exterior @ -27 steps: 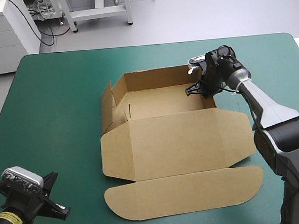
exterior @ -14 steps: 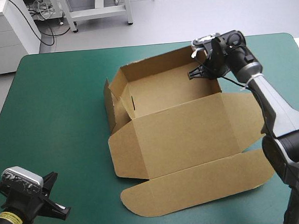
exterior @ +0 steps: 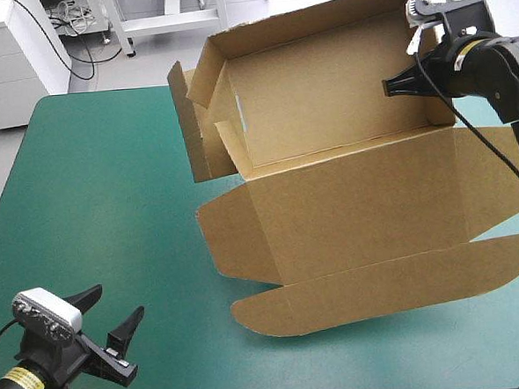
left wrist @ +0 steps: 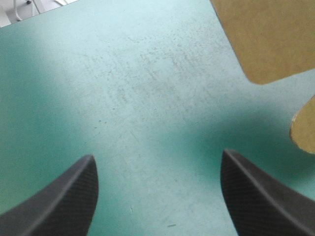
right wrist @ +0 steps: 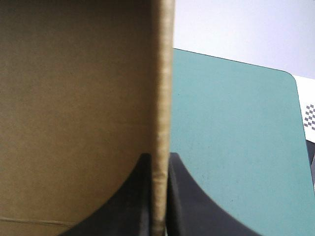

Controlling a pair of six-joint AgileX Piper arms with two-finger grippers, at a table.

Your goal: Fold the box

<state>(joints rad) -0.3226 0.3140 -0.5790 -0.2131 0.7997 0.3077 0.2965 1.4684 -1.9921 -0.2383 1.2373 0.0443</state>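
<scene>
The brown box (exterior: 334, 111) is an open tray with raised walls, lifted and tilted up off the teal-green table (exterior: 83, 196). Its lid (exterior: 366, 214) and the rounded front flap (exterior: 397, 283) hang down toward me. My right gripper (exterior: 407, 81) is shut on the box's right side wall; in the right wrist view the wall's edge (right wrist: 161, 123) runs straight up between the two fingers. My left gripper (exterior: 109, 331) stands open low over the table's near left corner, holding nothing. In the left wrist view, two rounded flap corners (left wrist: 275, 39) lie ahead of its fingers (left wrist: 64, 201).
Bare teal-green cover (left wrist: 147, 108) stretches ahead of my left gripper and along the table's left half. The table's right corner (right wrist: 280, 78) shows beyond the held wall. A small side flap (exterior: 192, 128) sticks out at the box's left end.
My right gripper has lifted the box up and to the right, tilting the tray steeply. My left gripper, shut earlier, now has its fingers apart.
</scene>
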